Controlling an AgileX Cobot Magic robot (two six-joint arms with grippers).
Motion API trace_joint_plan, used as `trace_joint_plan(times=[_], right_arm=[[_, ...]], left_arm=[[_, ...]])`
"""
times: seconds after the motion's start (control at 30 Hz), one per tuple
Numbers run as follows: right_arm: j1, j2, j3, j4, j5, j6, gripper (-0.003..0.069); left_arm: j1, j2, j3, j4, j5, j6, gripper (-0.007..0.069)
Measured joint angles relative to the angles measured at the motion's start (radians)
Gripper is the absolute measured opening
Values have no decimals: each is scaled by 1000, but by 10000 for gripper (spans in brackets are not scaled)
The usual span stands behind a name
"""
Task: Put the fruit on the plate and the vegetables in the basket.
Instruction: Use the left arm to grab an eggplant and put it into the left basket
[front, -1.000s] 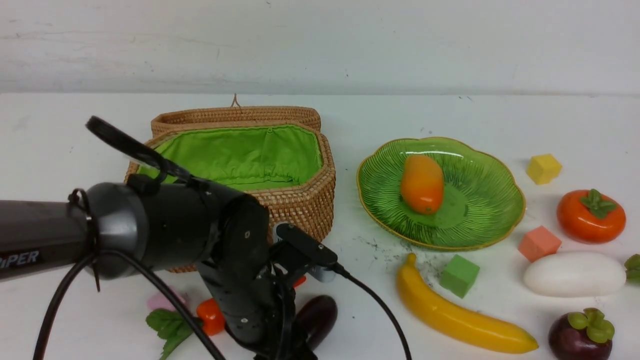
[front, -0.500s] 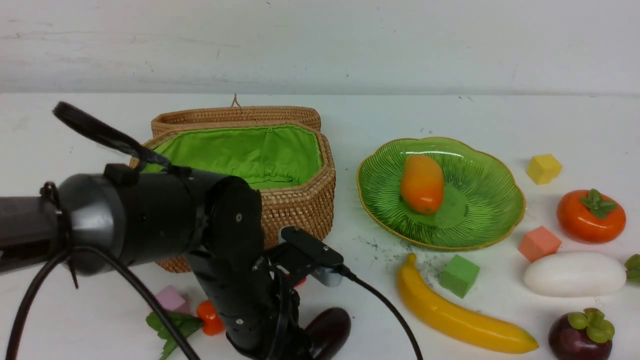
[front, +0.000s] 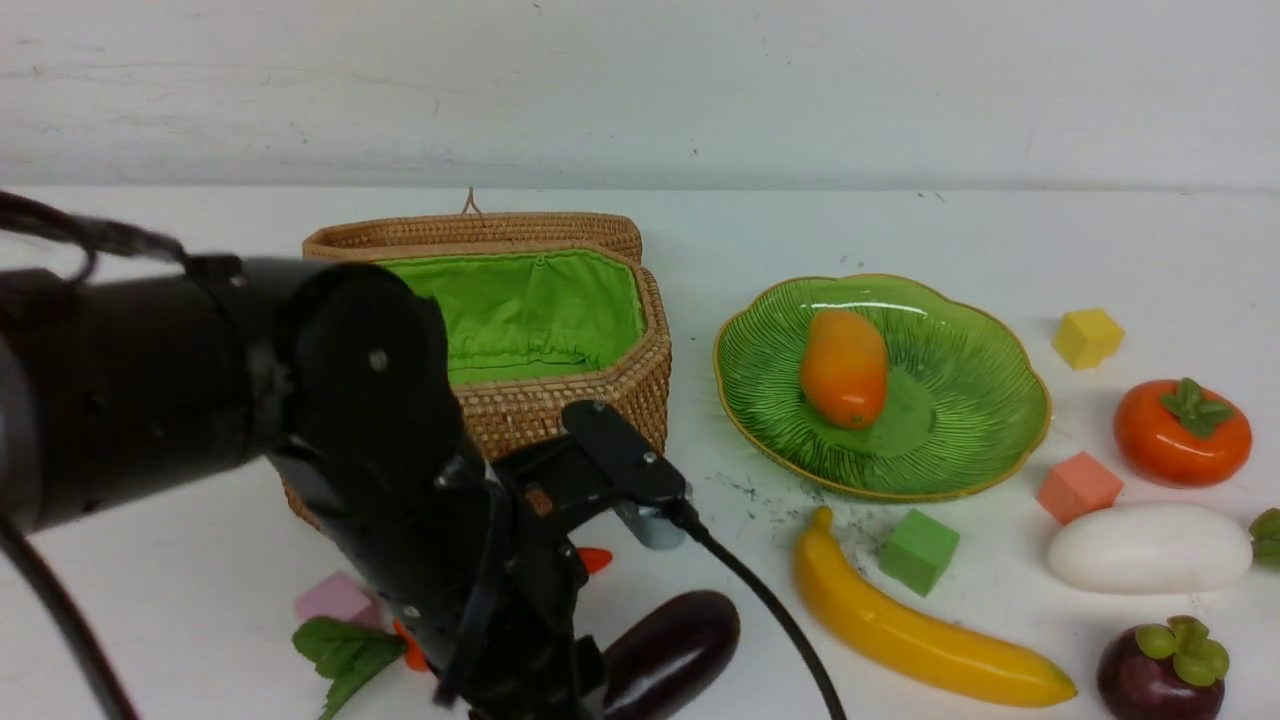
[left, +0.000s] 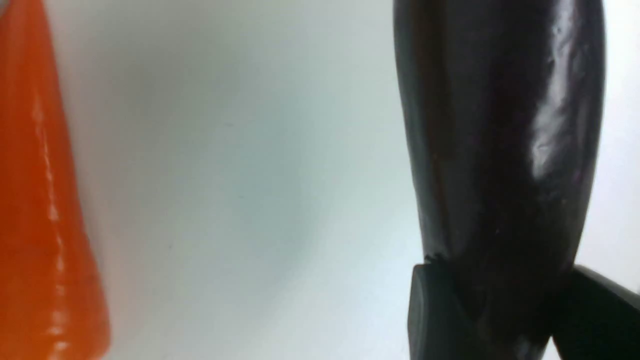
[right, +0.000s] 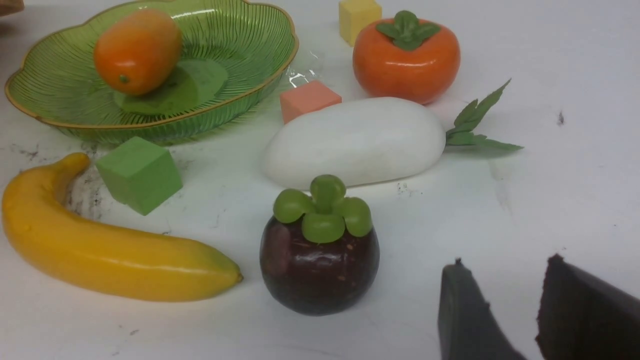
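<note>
My left gripper is shut on the dark purple eggplant, low over the table at the front, beside the orange-red pepper. In the front view my left arm hides the jaws. The eggplant and the pepper's tip show beside it. The wicker basket stands open behind. The mango lies on the green plate. The banana, radish, persimmon and mangosteen lie at the right. My right gripper is open and empty, near the mangosteen.
Foam cubes lie about: yellow, salmon and green near the plate, pink by the pepper's leaf. The left arm's cable trails across the front of the table. A wall stands behind.
My left arm has risen and come closer to the camera, covering more of the basket and pepper. The eggplant has shifted to the right with it.
</note>
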Motion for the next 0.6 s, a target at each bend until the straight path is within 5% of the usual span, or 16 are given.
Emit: trace_joint_plan(times=[0.37, 0.6], right_arm=[[0, 0, 0, 0, -1, 0, 245], [0, 0, 0, 0, -1, 0, 245]], left_arm=[[41, -29, -327, 250, 122, 8, 288], [217, 54, -411, 445, -98, 140, 288]])
